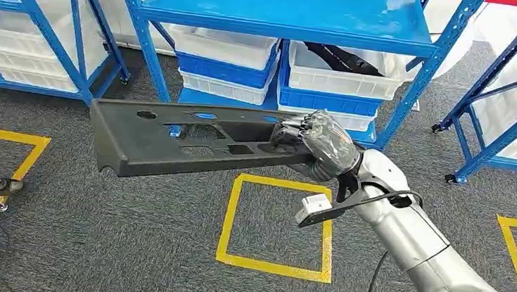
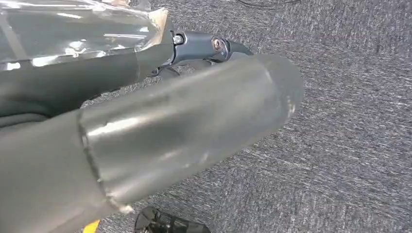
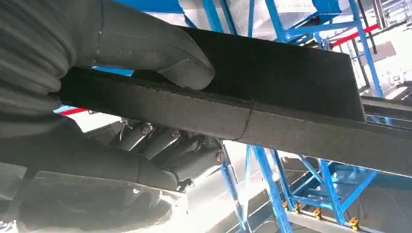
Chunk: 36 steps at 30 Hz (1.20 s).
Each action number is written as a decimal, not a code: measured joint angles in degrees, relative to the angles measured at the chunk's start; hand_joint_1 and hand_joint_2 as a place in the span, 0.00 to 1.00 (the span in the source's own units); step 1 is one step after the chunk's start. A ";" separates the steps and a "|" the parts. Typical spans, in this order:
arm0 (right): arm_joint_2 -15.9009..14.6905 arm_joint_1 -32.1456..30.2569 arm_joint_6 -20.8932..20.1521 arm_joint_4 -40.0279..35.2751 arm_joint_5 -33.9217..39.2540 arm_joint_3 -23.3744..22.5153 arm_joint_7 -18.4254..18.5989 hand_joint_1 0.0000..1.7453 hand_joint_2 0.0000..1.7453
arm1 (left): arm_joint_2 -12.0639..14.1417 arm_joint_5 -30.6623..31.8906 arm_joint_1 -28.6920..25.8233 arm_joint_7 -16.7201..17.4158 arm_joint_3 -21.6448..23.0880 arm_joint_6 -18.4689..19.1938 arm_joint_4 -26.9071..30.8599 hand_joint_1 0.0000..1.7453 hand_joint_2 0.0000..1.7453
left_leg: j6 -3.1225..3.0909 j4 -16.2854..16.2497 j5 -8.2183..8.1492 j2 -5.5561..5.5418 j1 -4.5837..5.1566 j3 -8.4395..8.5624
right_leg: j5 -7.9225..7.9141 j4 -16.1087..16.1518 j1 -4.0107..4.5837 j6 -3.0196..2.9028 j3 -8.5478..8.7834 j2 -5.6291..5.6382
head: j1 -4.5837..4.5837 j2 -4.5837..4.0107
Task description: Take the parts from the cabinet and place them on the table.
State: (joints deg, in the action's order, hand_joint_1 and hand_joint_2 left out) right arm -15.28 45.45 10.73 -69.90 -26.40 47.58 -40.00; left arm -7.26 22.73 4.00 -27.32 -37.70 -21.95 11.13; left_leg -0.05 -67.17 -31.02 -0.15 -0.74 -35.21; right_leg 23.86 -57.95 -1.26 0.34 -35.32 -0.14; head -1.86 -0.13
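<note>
The right hand (image 1: 319,146) grips one end of the long black panel part (image 1: 171,142), held level above the carpet; the left hand is open and empty.

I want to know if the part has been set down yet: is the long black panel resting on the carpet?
No, the right hand holds the long black panel by one end, up in the air above the carpet.

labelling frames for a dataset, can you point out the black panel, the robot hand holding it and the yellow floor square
black panel (image 1: 139,146), head view, on its front face near the left end
right robot hand (image 1: 319,143), head view, on its wrapped back
yellow floor square (image 1: 273,266), head view, on its near tape edge
</note>
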 joint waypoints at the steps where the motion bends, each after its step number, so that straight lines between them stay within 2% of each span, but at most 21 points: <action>1: 0.00 0.03 0.05 0.00 0.00 -0.04 0.00 0.96 1.00 | 0.07 0.02 0.06 -0.02 0.00 0.02 0.02 0.00 0.00 | -0.31 5.63 1.71 -0.03 0.00 3.76 | -0.33 0.00 0.00 0.17 -0.13 0.03 | -0.02 0.00; 2: 0.00 0.07 0.11 0.00 0.00 -0.09 0.00 0.96 1.00 | 0.11 0.09 0.21 -0.02 0.00 0.09 0.02 0.00 0.00 | -0.57 9.14 1.18 -0.17 0.06 5.59 | -0.53 -0.04 0.17 0.46 -0.26 0.03 | 0.00 0.00; 6: 0.09 -0.28 0.64 0.00 -0.74 -0.13 0.00 0.96 1.00 | 0.13 0.13 0.19 -0.02 0.00 0.11 0.02 0.00 0.00 | -2.08 8.91 2.76 -0.15 0.92 4.73 | -2.02 0.42 0.15 2.23 -0.55 -0.05 | 0.05 0.00; 7: -0.04 -0.38 0.66 0.02 -0.83 -0.17 0.00 0.96 1.00 | 0.02 0.13 0.22 -0.02 -0.02 0.09 0.00 0.00 0.00 | -2.79 9.73 4.03 0.16 0.26 4.43 | -1.61 0.02 0.60 2.51 -1.14 -0.09 | 0.15 0.00; 10: -0.09 -0.62 0.66 0.07 -0.96 -0.22 0.00 0.96 1.00 | 0.02 0.11 0.34 -0.02 -0.02 0.04 0.00 0.00 0.00 | -3.80 9.74 5.90 0.36 0.53 2.03 | 6.50 -8.86 0.48 0.97 -4.64 0.01 | 0.31 0.00; 12: -0.20 -1.00 0.70 0.11 -1.01 -0.22 0.00 0.96 1.00 | 0.02 0.11 0.33 -0.02 -0.02 -0.02 0.00 0.00 0.00 | -3.81 9.65 7.26 0.40 0.61 0.17 | 9.75 -17.36 0.47 1.36 -6.41 0.02 | 0.33 0.00; 13: -0.24 -1.18 0.70 0.15 -0.98 -0.24 0.00 0.96 1.00 | 0.02 0.11 0.32 -0.02 -0.04 -0.02 0.00 0.00 0.00 | -3.74 9.64 7.88 0.40 0.63 -0.67 | 9.35 -18.21 0.49 1.82 -5.86 0.03 | 0.29 0.00; 14: -0.26 -1.23 0.70 0.15 -0.96 -0.24 0.00 0.96 1.00 | -0.02 0.11 0.33 -0.02 -0.02 -0.02 0.00 0.00 0.00 | -3.63 9.62 8.44 0.39 0.64 -1.42 | 8.10 -16.95 0.52 2.37 -4.27 0.02 | 0.35 0.00; 16: -0.24 -1.18 0.72 0.13 -0.94 -0.46 0.00 0.96 1.00 | -0.07 0.11 0.33 0.00 -0.02 -0.06 0.00 0.00 0.00 | -3.22 9.49 9.69 0.37 0.64 -2.92 | 5.00 -7.98 0.53 3.02 2.49 0.01 | 0.31 0.00; 18: -0.17 -1.03 0.79 0.11 -0.96 -0.77 0.00 0.96 1.00 | -0.09 0.11 0.36 0.00 -0.04 -0.13 0.00 0.00 0.00 | -2.56 9.10 10.59 0.27 0.99 -3.76 | 7.00 1.84 1.02 2.01 9.20 0.02 | 0.31 0.00; 20: -0.20 -0.93 0.90 0.11 -0.96 -0.92 0.00 0.96 1.00 | -0.22 0.11 0.39 0.00 -0.04 -0.33 0.00 0.00 0.00 | -1.85 9.57 11.65 0.36 0.59 -3.57 | 6.48 1.42 1.66 1.36 7.67 0.20 | 0.22 0.00; 21: -0.24 -0.93 0.94 0.11 -1.01 -1.05 0.00 0.96 1.00 | -0.26 0.11 0.39 0.00 -0.04 -0.37 0.00 0.00 0.00 | -1.11 10.23 12.13 0.37 0.47 -3.46 | 6.41 1.52 1.89 0.35 7.44 0.16 | 0.09 0.00; 22: -0.28 -0.89 0.98 0.15 -1.03 -1.14 0.00 0.96 1.00 | -0.17 0.11 0.19 0.00 -0.07 -0.39 0.00 0.00 0.00 | -0.58 10.52 12.63 0.18 0.57 -3.75 | 5.12 2.39 0.85 -0.62 7.25 -0.01 | 0.41 0.00; 24: 0.02 -0.76 1.14 0.15 -1.05 -1.09 0.00 0.96 1.00 | -0.20 0.07 0.11 -0.02 -0.11 -0.44 0.00 0.00 0.00 | -0.27 7.35 6.15 -0.02 0.18 -5.13 | 3.38 2.52 0.55 -1.93 6.32 -0.10 | 0.35 0.00; 26: 0.48 -0.89 1.23 0.22 -1.64 -0.94 0.00 0.96 1.00 | -0.24 -0.11 0.16 -0.02 -0.39 -0.44 0.00 0.00 0.00 | 0.57 -0.76 -1.17 -0.03 -0.17 -6.37 | 1.87 2.39 0.62 -1.87 4.64 -0.06 | 0.33 0.00; 28: 0.92 -0.94 1.34 0.46 -1.95 -0.72 0.00 0.96 1.00 | -0.22 -0.11 0.18 -0.02 -0.59 -0.41 0.00 0.00 0.00 | 1.00 -6.58 -1.69 -0.01 -0.36 -6.80 | 0.88 2.01 0.70 -1.73 3.15 -0.06 | 0.22 0.00; 30: 1.18 -1.06 1.42 0.68 -2.16 -0.50 0.00 0.96 1.00 | -0.17 -0.11 0.18 -0.02 -0.72 -0.41 0.00 0.00 0.00 | 1.13 -7.20 0.84 0.00 -0.48 -5.57 | 0.35 1.62 0.70 -1.37 1.97 -0.06 | 0.22 0.00; 32: 1.42 -1.19 1.55 0.92 -2.49 -0.48 0.00 0.96 1.00 | -0.18 -0.11 0.18 -0.02 -0.90 -0.41 0.00 0.00 0.00 | 0.75 -1.07 4.39 -0.03 -0.47 -0.21 | -0.39 0.99 0.71 -0.93 0.47 -0.08 | 0.22 0.00; 33: 1.55 -1.18 1.66 0.98 -2.77 -0.50 0.00 0.96 1.00 | -0.11 -0.13 0.19 -0.02 -0.92 -0.41 0.02 0.00 0.00 | 0.36 3.56 4.23 -0.11 -0.39 3.27 | -0.65 0.79 0.74 -0.69 0.16 -0.08 | 0.20 0.00; 34: 1.86 -1.18 1.77 1.03 -3.32 -0.59 0.00 0.96 1.00 | 0.11 -0.22 0.23 -0.02 -0.94 -0.41 0.06 0.00 0.00 | -0.29 9.05 1.67 -0.18 -0.11 6.85 | -1.08 0.72 1.07 -0.36 -0.20 -0.11 | 0.29 0.00; 36: 2.78 -1.20 1.84 1.25 -4.37 -0.59 0.00 0.96 1.00 | 0.15 -0.26 0.28 0.00 -1.09 -0.46 0.04 0.00 0.00 | -0.91 10.57 1.60 -0.12 0.34 7.05 | -2.13 0.99 0.77 0.43 -0.26 -0.33 | 0.31 0.00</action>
State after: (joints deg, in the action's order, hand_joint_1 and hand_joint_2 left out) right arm -12.50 44.25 12.57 -68.65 -30.78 46.99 -40.00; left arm -7.10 22.47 4.28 -27.32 -38.80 -22.40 11.17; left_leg -0.96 -56.60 -29.41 -0.27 -0.40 -28.17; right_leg 21.74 -56.95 -0.49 0.77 -35.58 -0.46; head -1.55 -0.13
